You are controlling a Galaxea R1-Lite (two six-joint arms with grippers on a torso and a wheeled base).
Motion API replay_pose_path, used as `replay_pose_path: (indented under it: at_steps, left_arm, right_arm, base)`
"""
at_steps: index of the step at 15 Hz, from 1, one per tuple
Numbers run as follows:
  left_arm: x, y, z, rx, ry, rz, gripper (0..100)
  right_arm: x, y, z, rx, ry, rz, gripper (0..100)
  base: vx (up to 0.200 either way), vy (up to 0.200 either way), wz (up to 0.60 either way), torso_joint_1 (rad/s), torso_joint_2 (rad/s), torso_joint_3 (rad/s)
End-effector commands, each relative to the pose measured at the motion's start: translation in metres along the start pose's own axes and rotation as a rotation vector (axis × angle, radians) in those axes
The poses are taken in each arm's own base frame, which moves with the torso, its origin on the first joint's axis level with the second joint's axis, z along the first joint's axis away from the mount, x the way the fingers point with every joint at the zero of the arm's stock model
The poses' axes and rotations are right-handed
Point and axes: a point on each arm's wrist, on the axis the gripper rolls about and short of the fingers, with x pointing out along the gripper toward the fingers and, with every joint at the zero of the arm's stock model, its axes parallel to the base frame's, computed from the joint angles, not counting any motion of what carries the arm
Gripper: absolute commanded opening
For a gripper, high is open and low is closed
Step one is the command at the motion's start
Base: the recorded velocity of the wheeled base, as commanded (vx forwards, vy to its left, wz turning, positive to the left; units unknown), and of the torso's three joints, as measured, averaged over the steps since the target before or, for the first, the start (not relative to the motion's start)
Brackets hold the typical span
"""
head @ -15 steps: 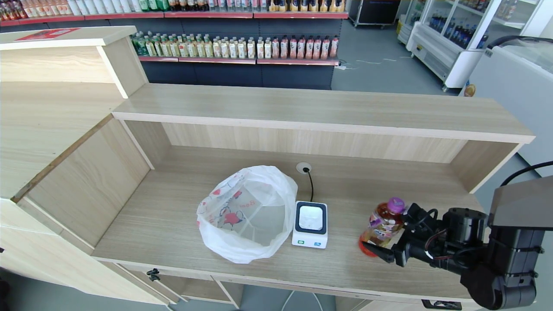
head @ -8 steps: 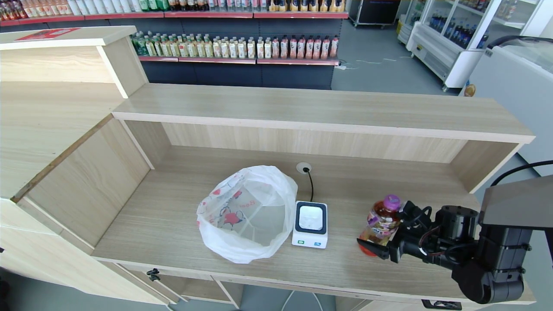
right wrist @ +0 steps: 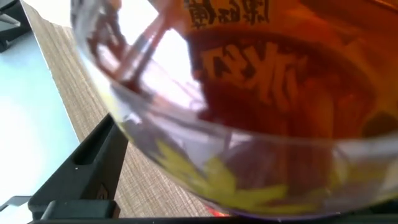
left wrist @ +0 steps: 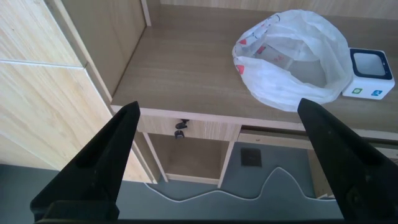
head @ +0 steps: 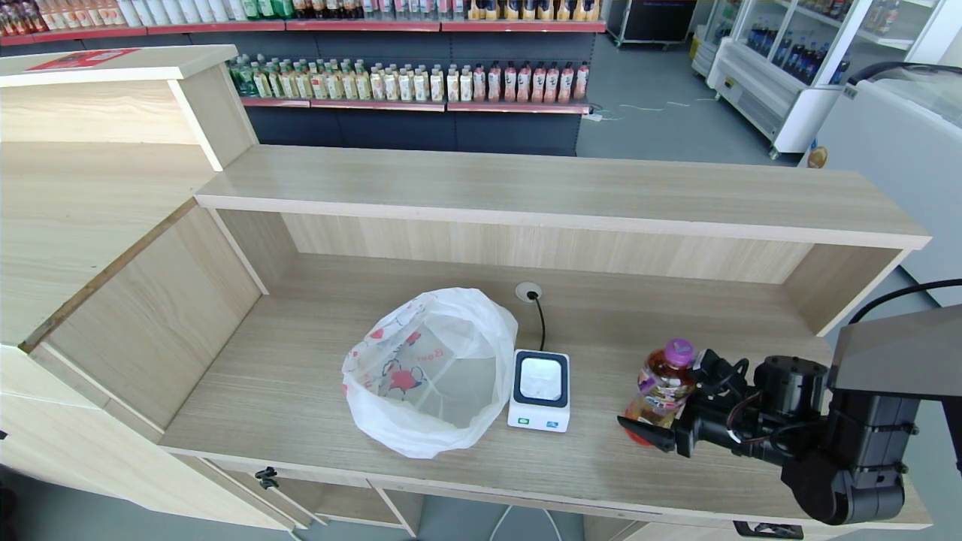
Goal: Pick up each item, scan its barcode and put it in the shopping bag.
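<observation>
Black and spread wide apart, the two fingers of the left gripper (left wrist: 217,162) are holding nothing; it is hanging out past the front edge of the light wooden counter (head: 301,376), well to the left of the scanner and beyond the bag. The crumpled white plastic shopping bag (head: 428,372) with red printing is sitting on the counter just left of the scanner, its side touching or almost touching the scanner's casing, and its mouth is gaping upward. In the left wrist view the bag (left wrist: 292,59) is lying between the gripper and the scanner (left wrist: 372,73). The small square white barcode scanner (head: 539,389) with a dark-framed window is facing up near the middle of the counter, and a thin black cable (head: 539,319) is running from its back edge to a round hole in the counter behind it. To the right of the scanner, well apart from it, the clear plastic bottle (head: 665,387) of amber drink with a purple cap is leaning, cap tipped away from the scanner. The right gripper (head: 660,406) is open around this bottle low on its body, one black finger crossing in front of its base. I cannot tell whether the base is touching the counter. In the right wrist view the bottle (right wrist: 249,93) is pressing close against the camera.
</observation>
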Motion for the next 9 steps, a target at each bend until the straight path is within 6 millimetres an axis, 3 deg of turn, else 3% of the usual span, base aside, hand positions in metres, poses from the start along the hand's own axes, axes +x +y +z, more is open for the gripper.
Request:
replay_pose_path:
  at_steps: [1, 4, 5, 9]
  left_arm:
    - [0.0000, 0.0000, 0.0000, 0.000, 0.000, 0.000, 100]
    - [0.0000, 0.0000, 0.0000, 0.000, 0.000, 0.000, 100]
    - [0.0000, 0.0000, -0.0002, 0.000, 0.002, 0.000, 100]
    - [0.0000, 0.0000, 0.0000, 0.000, 0.000, 0.000, 100]
  right_arm:
    - [0.0007, -0.0003, -0.0004, -0.001, -0.001, 0.001, 100]
    - [0.0021, -0.0015, -0.0007, -0.005, -0.007, 0.007, 100]
    - [0.0027, -0.0019, -0.0005, -0.008, -0.014, 0.019, 0]
    - [0.0029, -0.0022, -0.0019, -0.006, -0.014, 0.024, 0]
  base:
    - [0.000, 0.000, 0.00, 0.000, 0.00, 0.000]
    - [0.000, 0.000, 0.00, 0.000, 0.00, 0.000]
    - [0.000, 0.000, 0.00, 0.000, 0.00, 0.000]
    - [0.000, 0.000, 0.00, 0.000, 0.00, 0.000]
